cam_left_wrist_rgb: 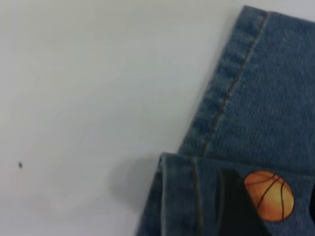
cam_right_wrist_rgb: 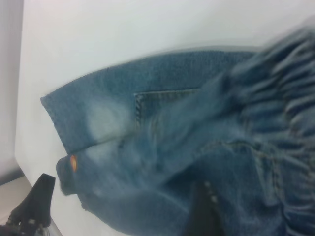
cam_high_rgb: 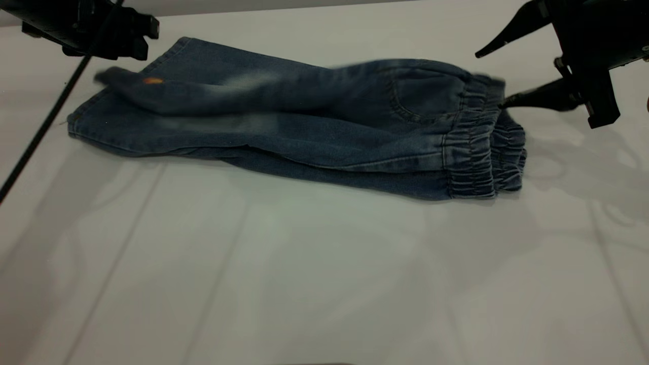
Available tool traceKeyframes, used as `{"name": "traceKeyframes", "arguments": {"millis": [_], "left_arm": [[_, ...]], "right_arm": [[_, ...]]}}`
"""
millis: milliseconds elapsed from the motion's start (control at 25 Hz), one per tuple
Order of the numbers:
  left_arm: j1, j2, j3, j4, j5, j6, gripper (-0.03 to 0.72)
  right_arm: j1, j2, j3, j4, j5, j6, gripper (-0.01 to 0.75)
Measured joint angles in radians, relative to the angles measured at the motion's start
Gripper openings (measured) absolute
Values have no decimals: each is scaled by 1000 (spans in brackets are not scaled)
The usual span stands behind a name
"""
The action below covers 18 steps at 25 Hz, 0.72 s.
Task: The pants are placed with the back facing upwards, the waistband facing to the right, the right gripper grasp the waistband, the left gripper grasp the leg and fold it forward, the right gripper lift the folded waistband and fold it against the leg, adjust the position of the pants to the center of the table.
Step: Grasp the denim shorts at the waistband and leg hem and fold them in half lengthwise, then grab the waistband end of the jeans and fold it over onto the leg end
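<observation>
The blue denim pants (cam_high_rgb: 314, 132) lie folded lengthwise on the white table (cam_high_rgb: 304, 284), waistband (cam_high_rgb: 474, 157) to the right. The upper half looks smeared, unlike the sharp lower half. The printed leg (cam_high_rgb: 167, 94) lies on top at the left, showing its orange ball (cam_high_rgb: 152, 80) (cam_left_wrist_rgb: 269, 195). My left gripper (cam_high_rgb: 142, 40) hovers above that leg end, open, with one finger (cam_left_wrist_rgb: 237, 206) beside the ball and no cloth pinched. My right gripper (cam_high_rgb: 489, 80) is open at the right. Its lower fingertip hovers over the waistband's far edge, and one finger (cam_right_wrist_rgb: 201, 214) lies over denim.
A thin black cable (cam_high_rgb: 45, 126) runs down from the left arm across the table's left side. A back pocket (cam_high_rgb: 428, 96) faces up near the waistband. The left gripper (cam_right_wrist_rgb: 34, 206) also shows in the right wrist view, beyond the leg end. Bare tabletop stretches in front of the pants.
</observation>
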Motion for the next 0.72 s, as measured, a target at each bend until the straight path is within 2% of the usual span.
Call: {"name": "traceKeyframes", "arguments": {"millis": [80,200,440,720], "left_arm": [[0,0,0,0,0,-61,337],[0,0,0,3,29,-91,338],[-1,-5,0,3,186,-94,338],[-37,-24,0,3,414,33,338]], "right_arm": [[0,2,0,0,-1,1,533],[0,4,0,0,16,2,584],[0,4,0,-9,92,-12,568],[0,4,0,-97,170,-23,559]]}}
